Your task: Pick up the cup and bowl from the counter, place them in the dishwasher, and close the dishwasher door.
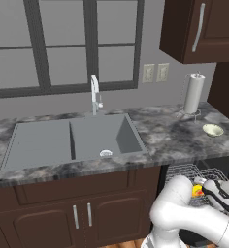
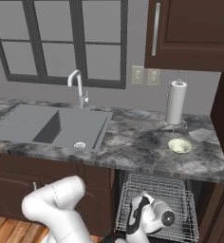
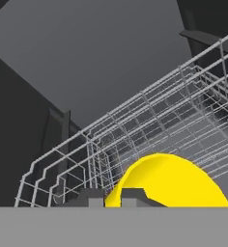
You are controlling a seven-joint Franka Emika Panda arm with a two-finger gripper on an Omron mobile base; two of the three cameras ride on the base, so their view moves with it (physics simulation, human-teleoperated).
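Cup (image 3: 169,182) first, and that was the step I was on: my pincer (image 3: 113,197) was clamped on its yellow rim, fingers nearly together with the thin wall pinched between them. In the hand view the cup bulged up just past my fingertips, and beyond it ran the silver wires of the rack (image 3: 149,135) with the dark inside of the dishwasher (image 3: 87,58) behind.

From the left base view a flash of yellow showed at my wrist, right over the near edge of the pulled-out rack, below the counter (image 1: 160,140). So the cup was over the rack, held, and whether it was touching the wires I couldn't tell.

The bowl (image 2: 179,145) sat on the counter above the rack, just in front of the paper-towel roll (image 2: 175,102), untouched.

By my reckoning that made the job under halfway: one item nearly delivered, one waiting, door unshut. The next move, as I judged it, called for settling the cup down into the rack between the wires, then letting my fingers part and pulling clear without snagging the wire. After that I'd need to rise past the counter edge above the rack and come down on the bowl.
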